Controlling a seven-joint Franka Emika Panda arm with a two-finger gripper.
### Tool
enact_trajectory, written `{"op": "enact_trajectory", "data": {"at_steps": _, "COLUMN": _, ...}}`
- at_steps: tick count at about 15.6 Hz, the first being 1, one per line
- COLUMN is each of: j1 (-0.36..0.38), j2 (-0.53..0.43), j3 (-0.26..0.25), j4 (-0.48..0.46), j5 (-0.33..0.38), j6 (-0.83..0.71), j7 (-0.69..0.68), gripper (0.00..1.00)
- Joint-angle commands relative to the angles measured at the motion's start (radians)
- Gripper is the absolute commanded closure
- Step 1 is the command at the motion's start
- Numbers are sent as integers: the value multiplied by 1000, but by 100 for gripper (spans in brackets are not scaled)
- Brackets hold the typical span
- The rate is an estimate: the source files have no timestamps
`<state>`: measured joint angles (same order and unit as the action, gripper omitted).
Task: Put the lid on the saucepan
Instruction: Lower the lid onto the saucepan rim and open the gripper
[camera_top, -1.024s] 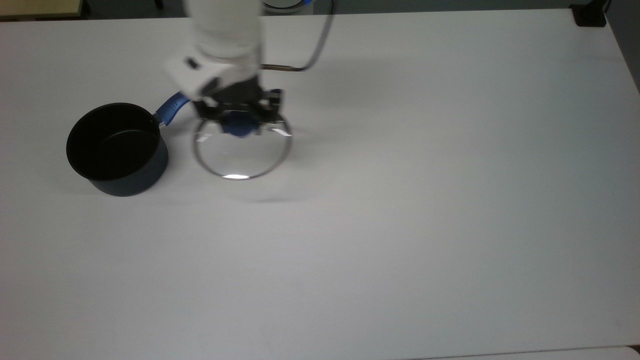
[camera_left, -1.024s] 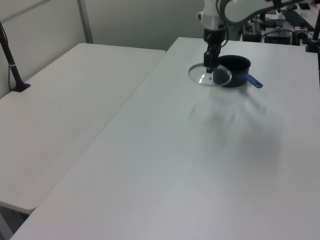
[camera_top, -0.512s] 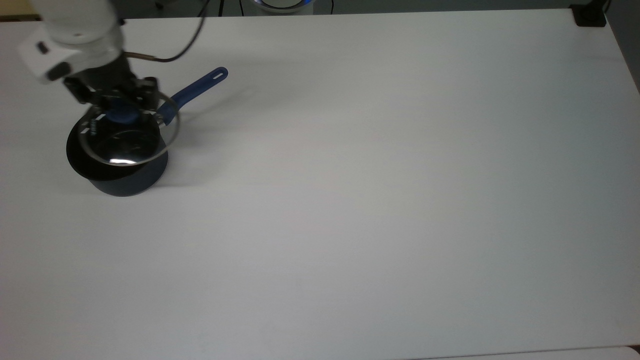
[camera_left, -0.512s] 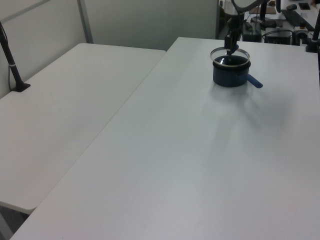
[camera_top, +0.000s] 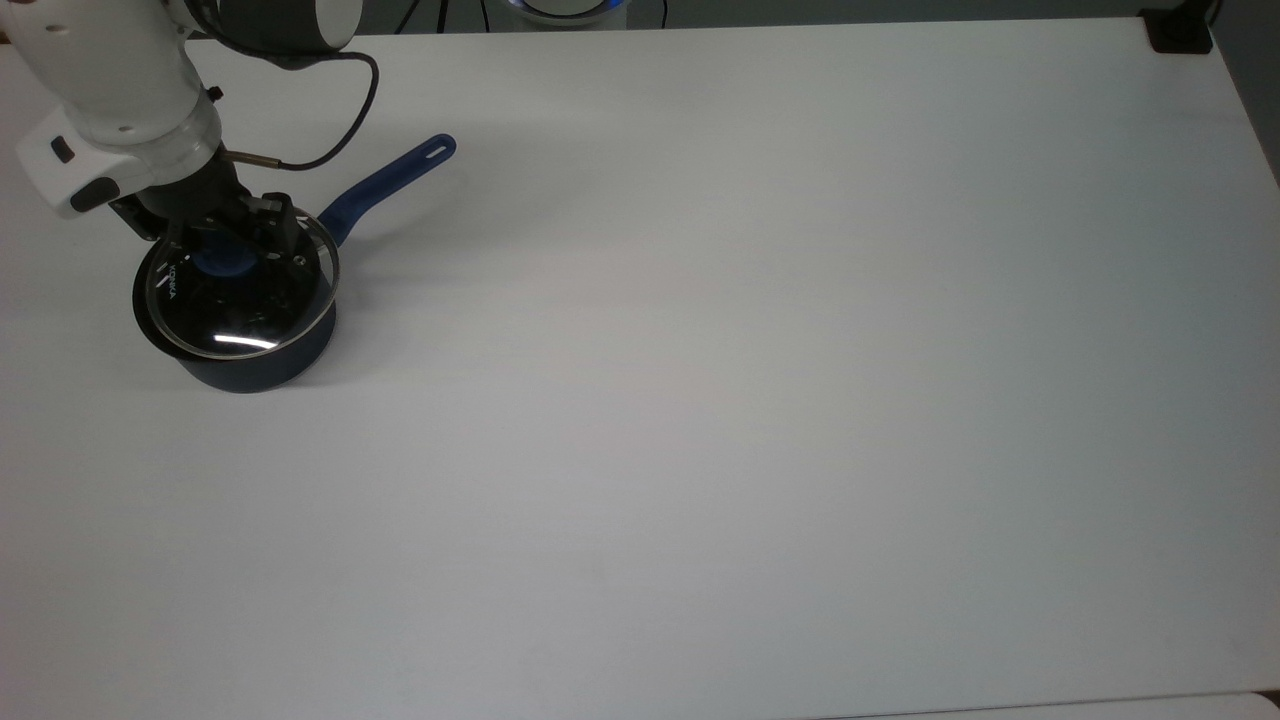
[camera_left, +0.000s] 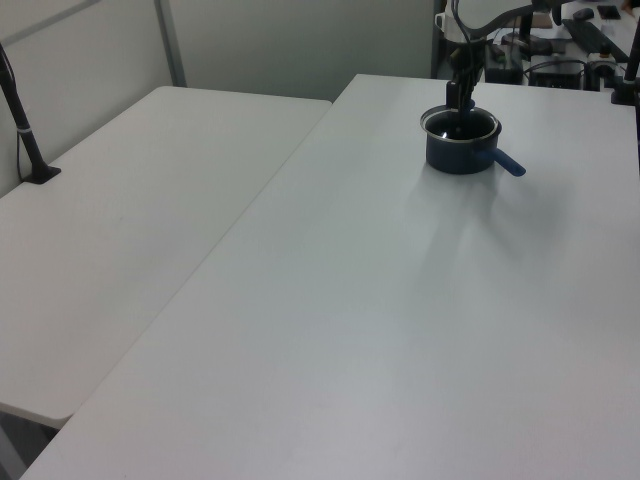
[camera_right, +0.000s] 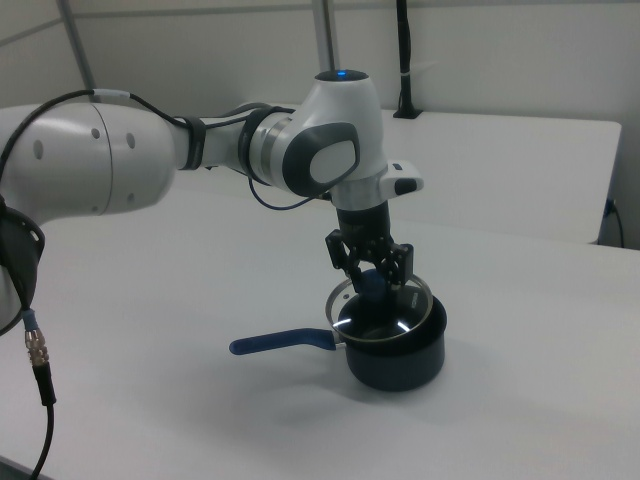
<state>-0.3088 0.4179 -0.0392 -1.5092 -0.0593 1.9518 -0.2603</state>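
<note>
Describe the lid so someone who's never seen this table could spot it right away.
On the white table, find the dark navy saucepan near the top view's left edge. Right over its mouth, held by the gripper, is the lid: a clear glass disc with a thin metal rim and blue knob.

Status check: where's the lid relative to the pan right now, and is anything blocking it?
Gripper holding the lid by its blue knob. Lid over the saucepan, not yet seated on the rim. Nothing in the way.
</note>
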Motion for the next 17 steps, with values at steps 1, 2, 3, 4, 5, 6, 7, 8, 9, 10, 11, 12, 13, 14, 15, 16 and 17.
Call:
{"op": "enact_trajectory", "data": {"at_steps": 1, "j1": -10, "j2": 7, "j3": 1, "j4": 26, "j5": 18, "j6": 13, "j7": -20, "gripper": 40}}
{"op": "enact_trajectory", "data": {"at_steps": 2, "j1": -10, "j2": 7, "j3": 1, "j4": 26, "j5": 18, "j6": 19, "j7": -22, "gripper": 39}}
{"op": "enact_trajectory", "data": {"at_steps": 3, "j1": -12, "j2": 9, "j3": 1, "j4": 26, "j5": 18, "j6": 21, "j7": -22, "gripper": 38}}
{"op": "enact_trajectory", "data": {"at_steps": 4, "j1": -15, "j2": 9, "j3": 1, "j4": 26, "j5": 19, "j6": 21, "j7": -22, "gripper": 38}}
{"op": "enact_trajectory", "data": {"at_steps": 5, "j1": -21, "j2": 7, "j3": 1, "j4": 24, "j5": 19, "j6": 22, "j7": -22, "gripper": 38}}
{"op": "enact_trajectory", "data": {"at_steps": 6, "j1": -24, "j2": 7, "j3": 1, "j4": 24, "j5": 21, "j6": 22, "j7": -23, "gripper": 38}}
{"op": "enact_trajectory", "data": {"at_steps": 7, "j1": -24, "j2": 7, "j3": 1, "j4": 24, "j5": 21, "j6": 22, "j7": -25, "gripper": 38}}
{"op": "enact_trajectory", "data": {"at_steps": 8, "j1": -24, "j2": 7, "j3": 1, "j4": 24, "j5": 21, "j6": 22, "j7": -25, "gripper": 38}}
{"op": "enact_trajectory", "data": {"at_steps": 9, "j1": -26, "j2": 7, "j3": 1, "j4": 24, "j5": 21, "j6": 22, "j7": -25, "gripper": 38}}
{"op": "enact_trajectory", "data": {"at_steps": 10, "j1": -27, "j2": 7, "j3": 1, "j4": 24, "j5": 21, "j6": 22, "j7": -25, "gripper": 38}}
{"op": "enact_trajectory", "data": {"at_steps": 11, "j1": -30, "j2": 7, "j3": 1, "j4": 23, "j5": 21, "j6": 22, "j7": -27, "gripper": 38}}
{"op": "enact_trajectory", "data": {"at_steps": 12, "j1": -30, "j2": 9, "j3": 1, "j4": 20, "j5": 22, "j6": 24, "j7": -27, "gripper": 36}}
{"op": "enact_trajectory", "data": {"at_steps": 13, "j1": -30, "j2": 10, "j3": 1, "j4": 18, "j5": 22, "j6": 25, "j7": -27, "gripper": 35}}
{"op": "enact_trajectory", "data": {"at_steps": 14, "j1": -29, "j2": 12, "j3": 1, "j4": 17, "j5": 22, "j6": 32, "j7": -27, "gripper": 35}}
{"op": "enact_trajectory", "data": {"at_steps": 15, "j1": -29, "j2": 13, "j3": 1, "j4": 17, "j5": 22, "j6": 56, "j7": -22, "gripper": 35}}
{"op": "enact_trajectory", "data": {"at_steps": 16, "j1": -29, "j2": 16, "j3": 2, "j4": 14, "j5": 21, "j6": 79, "j7": -20, "gripper": 35}}
{"op": "enact_trajectory", "data": {"at_steps": 17, "j1": -29, "j2": 19, "j3": 2, "j4": 14, "j5": 21, "j6": 82, "j7": -19, "gripper": 34}}
